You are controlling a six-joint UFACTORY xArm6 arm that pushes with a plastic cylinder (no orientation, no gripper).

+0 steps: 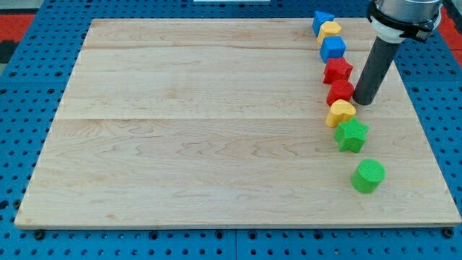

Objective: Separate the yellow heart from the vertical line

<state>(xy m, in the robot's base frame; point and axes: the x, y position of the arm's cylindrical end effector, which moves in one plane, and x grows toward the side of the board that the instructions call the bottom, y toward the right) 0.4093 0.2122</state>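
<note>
Several blocks form a vertical line at the view's right. From the top: a blue block (pixel 321 20), a yellow block (pixel 330 30), a blue cube (pixel 333 48), a red star (pixel 337 71), a red block (pixel 340 92), the yellow heart (pixel 341 113), a green star (pixel 351 135) and a green cylinder (pixel 368 175). The yellow heart touches the red block above it and the green star below it. My tip (pixel 362 102) rests on the board just right of the red block and up and to the right of the yellow heart, very close to both.
The wooden board (pixel 202 130) lies on a blue pegboard table (pixel 22 108). The board's right edge (pixel 426 123) is a short way right of my tip. The arm's body (pixel 404 14) hangs over the top right corner.
</note>
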